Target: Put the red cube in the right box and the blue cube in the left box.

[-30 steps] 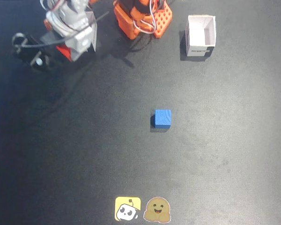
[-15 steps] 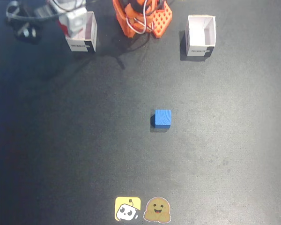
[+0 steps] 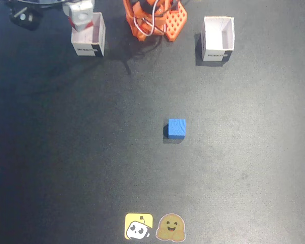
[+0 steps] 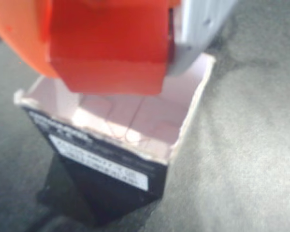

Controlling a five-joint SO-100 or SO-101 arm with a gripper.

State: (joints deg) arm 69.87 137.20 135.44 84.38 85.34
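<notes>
A: Quick pass. Wrist view: the gripper [image 4: 111, 58] is clamped on the red cube [image 4: 108, 48], holding it right over the open top of the white box [image 4: 186, 125]. Inside of that box looks empty, pale floor showing.

B: Which box in the fixed view?

A: The one left of the orange arm base [image 3: 153, 19], marked box [image 3: 89, 41] here. The grey wrist block sits over its back rim. The other box [image 3: 217, 39] is on the far side of the base, empty as far as I can see. The blue cube [image 3: 176, 128] sits alone on the dark table [image 3: 244, 168], well below the base, untouched.

B: Risks?

A: My guess: the cube hangs toward the box's back-left part, not dead centre, so on release it could clip the rim and tip out or nudge the light box. Also the task's "right box" may or may not be this one; sides flip with viewpoint, can't settle it.

B: Anything hidden?

A: Plenty. The upper parts of the fingers are cut off by the frame top in the wrist view, and the jaw is just an orange blur. In the fixed view the cube itself is only partly visible, the wrist covers the rest. The label text on the box is unreadable. Two stickers [image 3: 155, 226] sit at the table's near edge, irrelevant.
</notes>
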